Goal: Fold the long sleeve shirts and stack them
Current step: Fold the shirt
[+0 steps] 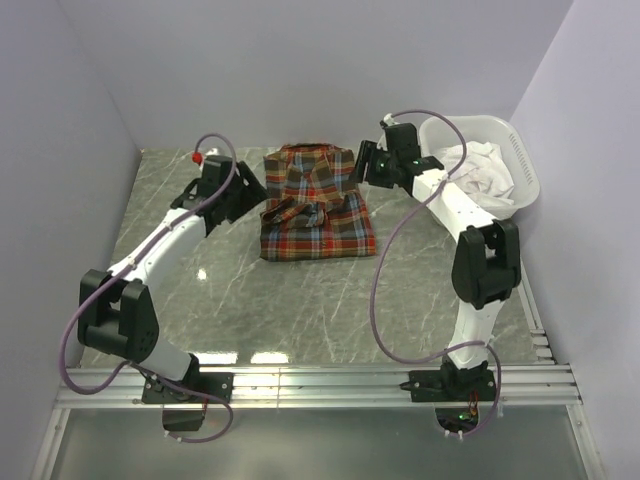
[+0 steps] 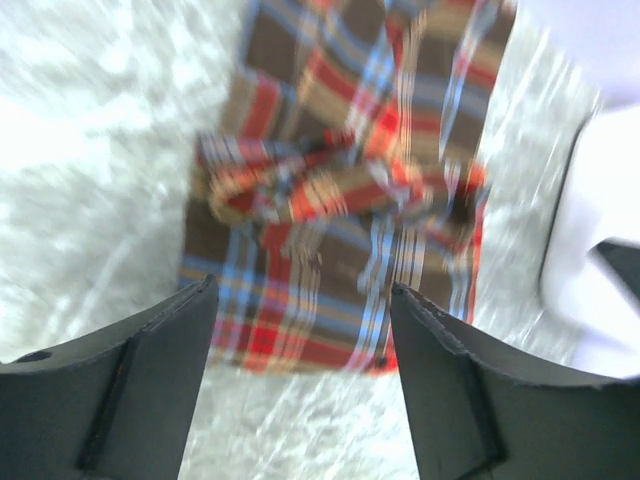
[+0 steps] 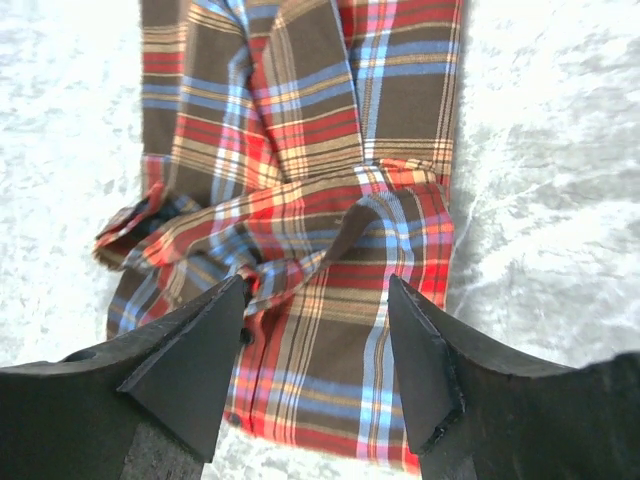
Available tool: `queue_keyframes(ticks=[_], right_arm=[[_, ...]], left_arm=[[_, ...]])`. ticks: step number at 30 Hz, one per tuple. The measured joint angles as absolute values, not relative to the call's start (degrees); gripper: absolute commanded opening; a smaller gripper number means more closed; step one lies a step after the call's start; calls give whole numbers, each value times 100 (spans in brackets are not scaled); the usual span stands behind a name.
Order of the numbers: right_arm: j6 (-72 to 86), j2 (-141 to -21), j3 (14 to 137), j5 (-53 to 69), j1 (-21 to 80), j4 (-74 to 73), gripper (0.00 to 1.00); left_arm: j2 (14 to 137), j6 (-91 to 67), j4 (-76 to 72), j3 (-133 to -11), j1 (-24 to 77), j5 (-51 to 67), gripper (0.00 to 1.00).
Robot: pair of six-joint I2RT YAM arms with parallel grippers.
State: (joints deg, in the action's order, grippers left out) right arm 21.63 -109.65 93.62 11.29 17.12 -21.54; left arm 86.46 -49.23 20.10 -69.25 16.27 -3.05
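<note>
One long sleeve shirt [image 1: 315, 205], red, orange, teal and dark brown plaid, lies folded into a rough rectangle at the table's far middle, its sleeves crossed over the body. My left gripper [image 1: 248, 195] hovers at its left edge, open and empty. In the blurred left wrist view the shirt [image 2: 340, 200] lies just beyond the open gripper [image 2: 300, 330]. My right gripper [image 1: 360, 165] hovers over the shirt's upper right edge, open and empty. In the right wrist view the shirt [image 3: 300, 190] fills the space between and beyond the spread fingers [image 3: 190, 360].
A white laundry basket [image 1: 524, 160] stands at the far right with white cloth [image 1: 478, 170] in it. Grey walls close the left, back and right sides. The white laundry basket shows at the right of the left wrist view.
</note>
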Motion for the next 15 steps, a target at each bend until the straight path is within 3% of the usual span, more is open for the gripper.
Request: queue_keyframes(ticks=[4, 10, 15], right_arm=[[2056, -10562, 9039, 1002, 1839, -2036, 61], [2003, -10584, 8475, 926, 2296, -1857, 41], [2047, -11091, 8390, 930, 2488, -1754, 30]], left_arm=[[8637, -4904, 1951, -6582, 2108, -438, 69], [9168, -4897, 1876, -6410, 2405, -510, 61], [9500, -4901, 1833, -6189, 2462, -635, 56]])
